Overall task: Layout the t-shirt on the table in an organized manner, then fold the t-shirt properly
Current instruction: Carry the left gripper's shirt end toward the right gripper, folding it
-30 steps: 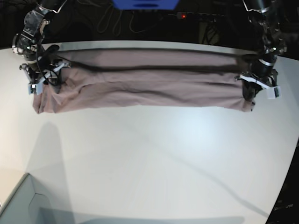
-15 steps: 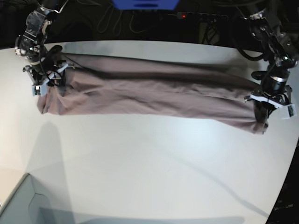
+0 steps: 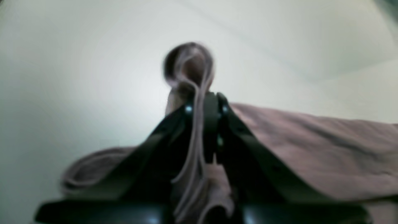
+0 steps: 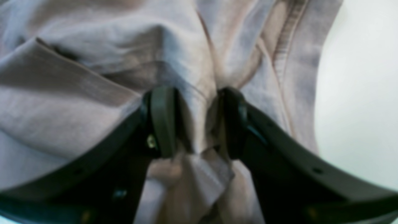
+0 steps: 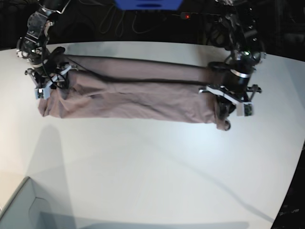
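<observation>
Left end effector (image 3: 203, 105): pressed together, pinching thin bunch of t-shirt (image 3: 311, 149) cloth at one end. Right end effector (image 4: 192, 121): jaws part spread, thick gathered fold clamped between them. T-shirt (image 5: 133, 90) strung between both along far side of worktop (image 5: 157, 171) as long creased band, sagging onto surface. Judgement: cloth light, soft, limp; droops and bunches, won't hold shape. Best hold: seams, hem corners, shoulders; single layers, not wads.
</observation>
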